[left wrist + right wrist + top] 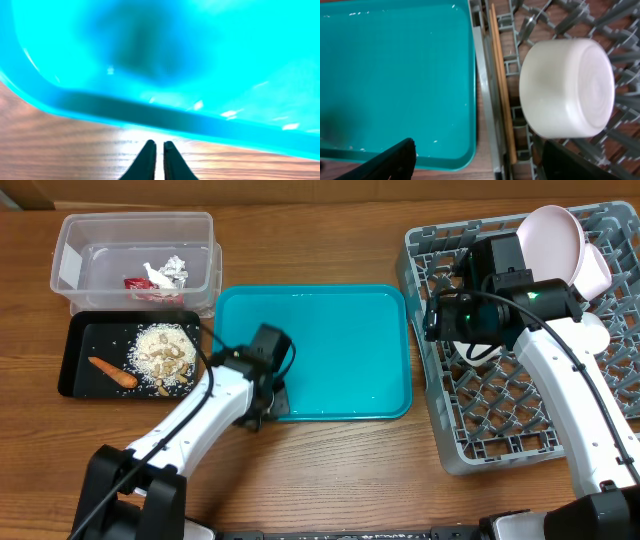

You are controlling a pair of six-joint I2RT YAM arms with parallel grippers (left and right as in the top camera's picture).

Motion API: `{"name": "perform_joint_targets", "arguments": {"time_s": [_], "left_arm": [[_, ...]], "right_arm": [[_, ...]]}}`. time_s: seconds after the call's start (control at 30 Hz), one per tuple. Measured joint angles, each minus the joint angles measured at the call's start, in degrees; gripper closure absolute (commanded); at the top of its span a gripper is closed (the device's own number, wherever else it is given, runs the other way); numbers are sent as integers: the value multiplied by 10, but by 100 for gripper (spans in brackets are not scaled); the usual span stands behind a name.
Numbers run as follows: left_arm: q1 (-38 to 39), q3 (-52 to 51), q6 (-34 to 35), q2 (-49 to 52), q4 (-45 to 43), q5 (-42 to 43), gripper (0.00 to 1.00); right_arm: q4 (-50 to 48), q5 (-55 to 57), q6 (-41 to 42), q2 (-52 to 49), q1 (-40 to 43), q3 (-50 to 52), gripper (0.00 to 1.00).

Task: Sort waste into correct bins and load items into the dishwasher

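Observation:
The clear tub (70,255) holds a red wrapper (138,283) and crumpled white-silver paper (168,272). The black tray (80,350) holds beige scraps (165,350) and an orange carrot piece (112,372). The grey dish rack (500,420) holds a pink plate (555,240) standing at the back. In the right wrist view an upturned white bowl (567,87) and wooden chopsticks (502,85) lie in the rack (487,100). My right gripper (480,160) is open and empty over the rack's left edge. My left gripper (159,147) is shut and empty, over the wood by the teal tray's front-left corner.
The teal tray (315,350) lies between the bins and the rack; a few glints of light show on it in the right wrist view (395,75). A white round item (592,332) sits in the rack right of my right arm. A cardboard box is at the back left.

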State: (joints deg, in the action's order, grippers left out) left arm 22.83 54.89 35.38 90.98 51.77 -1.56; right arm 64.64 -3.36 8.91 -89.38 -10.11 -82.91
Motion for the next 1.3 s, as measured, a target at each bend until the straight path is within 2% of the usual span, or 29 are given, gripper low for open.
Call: {"name": "perform_joint_targets", "arguments": {"time_s": [0.03,0.07,0.1,0.2,0.37,0.5,0.67,0.87,0.93,1.03,1.17,1.23,1.3], "left_arm": [[0,28,-9,0,8,-8,39],[0,48,-15,0,12,-14,21],[0,67,-17,0,17,-23,10],[-12,137,-29,0,22,-42,2],[-85,245,-71,0,67,-32,0],[-185,313,-110,-1,152,-10,0],[-264,327,-161,-2,234,17,0],[-290,325,-206,-8,291,36,0],[-290,311,-213,-27,285,43,0],[-292,257,-223,-92,242,48,0],[-294,160,-235,-233,164,55,0],[-294,100,-238,-325,96,62,0],[-294,49,-235,-411,51,63,0]], "right_arm": [[-3,6,0,0,0,0,5],[-10,8,2,0,0,0,2],[-20,9,5,0,0,0,0],[-64,7,13,0,1,0,0],[-78,-26,16,-1,41,-7,0],[-49,-63,16,-2,134,-35,0],[35,-76,15,-2,209,-42,0],[99,-58,14,-1,236,-41,0],[93,-52,13,7,239,-37,0],[33,-46,14,55,239,8,0],[-56,-35,13,188,239,103,0],[-100,-24,13,273,239,155,0],[-113,-14,13,341,239,193,0]]}}
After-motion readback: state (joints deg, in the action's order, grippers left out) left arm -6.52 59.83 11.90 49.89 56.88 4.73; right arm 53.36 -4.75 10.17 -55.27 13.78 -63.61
